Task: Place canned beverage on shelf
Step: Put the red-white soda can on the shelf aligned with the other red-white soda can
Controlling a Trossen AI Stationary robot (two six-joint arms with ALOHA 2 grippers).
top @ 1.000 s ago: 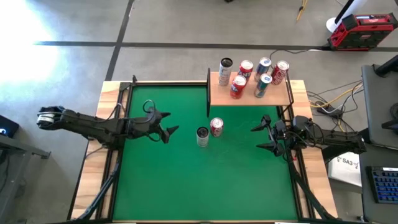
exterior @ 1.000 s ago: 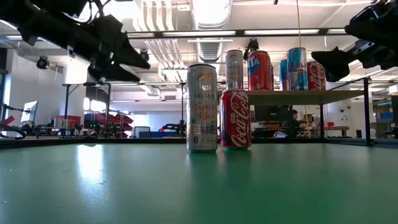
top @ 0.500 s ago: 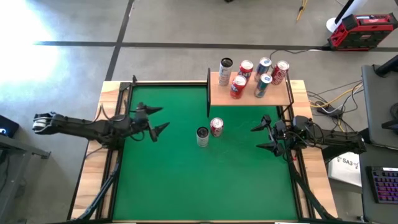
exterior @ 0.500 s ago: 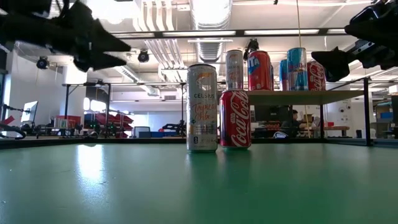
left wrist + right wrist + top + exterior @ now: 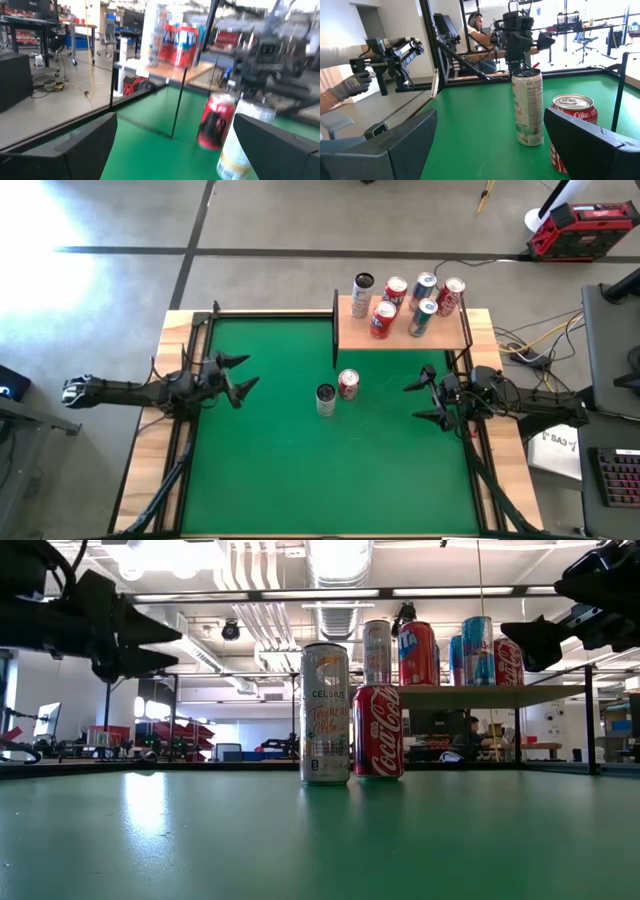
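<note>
Two cans stand upright on their bases on the green mat near its middle: a tall white can (image 5: pixel 326 399) (image 5: pixel 325 713) and a red cola can (image 5: pixel 348 383) (image 5: pixel 379 730). The small wood shelf (image 5: pixel 400 332) at the far side carries several more cans (image 5: pixel 383 319). My left gripper (image 5: pixel 236 374) (image 5: pixel 160 641) is open at the mat's left edge, above the mat, well left of the two cans. My right gripper (image 5: pixel 422 395) is open at the mat's right edge, holding nothing. Both wrist views show the two cans (image 5: pixel 216 121) (image 5: pixel 529 107) ahead.
Black metal rails (image 5: pixel 334 330) frame the shelf and the table's sides. A tall silver can (image 5: pixel 362 293) stands on the shelf's far left corner. Open green mat (image 5: pixel 330 480) lies toward the near edge. A gloved hand (image 5: pixel 345 85) holds a control handle beyond the table.
My left gripper has drawn back toward the table's left edge, away from the two cans, staying open and keeping about the same height. The cans and my right gripper have kept still.
</note>
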